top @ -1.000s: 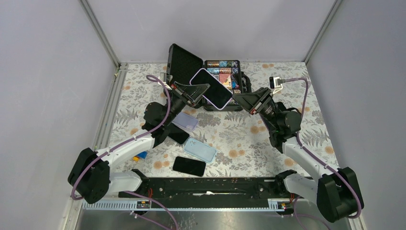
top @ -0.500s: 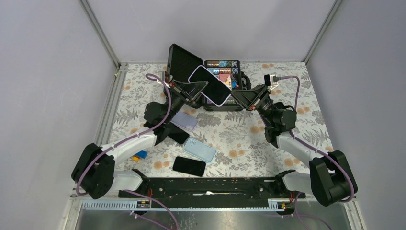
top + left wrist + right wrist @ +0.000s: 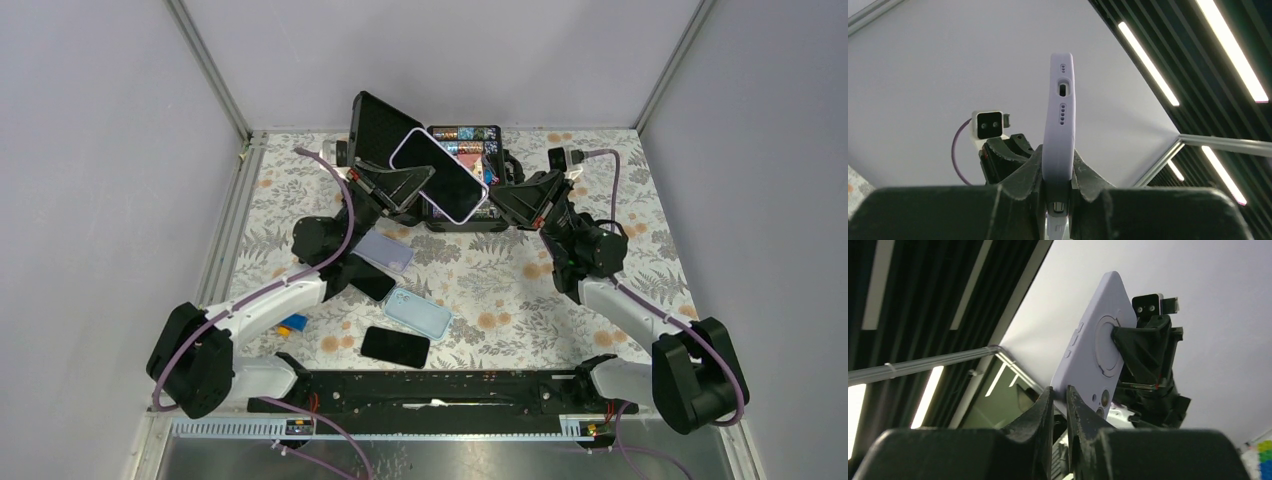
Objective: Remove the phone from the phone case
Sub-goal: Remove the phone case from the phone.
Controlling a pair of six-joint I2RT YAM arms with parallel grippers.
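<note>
Left hand: my left hand (image 3: pixel 1058 167) is clamped on the phone case (image 3: pixel 1059 125), with one finger on the screen side and one on the back, partway along its length.
Right hand: my right hand (image 3: pixel 1059 400) is pinched on the same case at the corner by the camera cut-outs. Its fingers (image 3: pixel 1040 410) stand almost together on the thin edge.
Phone: the phone (image 3: pixel 437 175) sits inside the lilac case, between my two hands and lifted clear of the desk (image 3: pixel 500 290). Its dark screen is tilted up toward the overhead camera.
Case end: from my left wrist I see the case edge-on, rising past the fingertips. The port opening and two rows of small holes face the lens.
Case back: from my right wrist I see the round ring on the back, with the left hand's finger pressed against it.
Behind the hands: an open black box (image 3: pixel 465 150) stands just beyond both hands. Its lid (image 3: pixel 380 125) is raised on the left hand's side and coloured items sit in its tray.
Below the left hand: a second lilac case (image 3: pixel 385 252) lies on the floral desk, with a black phone (image 3: pixel 372 283) just beside it.
Nearer the arm bases: a pale blue case (image 3: pixel 417 312) and another black phone (image 3: pixel 395 346) lie close together.
By the left arm: a small blue and orange thing (image 3: pixel 292 324) lies there, too small for me to identify.
</note>
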